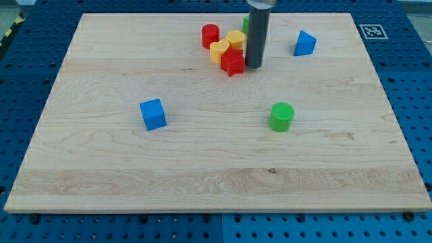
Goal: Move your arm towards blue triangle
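The blue triangle (305, 43) sits near the board's top right, apart from my tip (254, 66), which stands just beside the red star (233, 63). There is no claw, only a rod. The block looks light, rigid and easily slid; push its left face

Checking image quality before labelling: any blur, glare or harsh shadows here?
Camera view: sharp throughout; even, soft lighting, no glare on the board; only faint short shadows under the blue cube and green cylinder; my tip is crisp, with the blue triangle to its right.
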You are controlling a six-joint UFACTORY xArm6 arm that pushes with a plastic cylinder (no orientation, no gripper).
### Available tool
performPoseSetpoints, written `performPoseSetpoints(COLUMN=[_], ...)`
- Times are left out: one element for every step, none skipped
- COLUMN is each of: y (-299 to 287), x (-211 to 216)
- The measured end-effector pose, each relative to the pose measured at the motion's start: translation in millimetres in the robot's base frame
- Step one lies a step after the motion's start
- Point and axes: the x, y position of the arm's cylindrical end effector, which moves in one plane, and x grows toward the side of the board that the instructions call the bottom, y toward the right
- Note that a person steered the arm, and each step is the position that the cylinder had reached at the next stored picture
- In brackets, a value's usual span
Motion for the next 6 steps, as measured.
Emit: performPoseSetpoints(y=[53,57,97,128,128,128], x=[0,0,5,0,-35,-46])
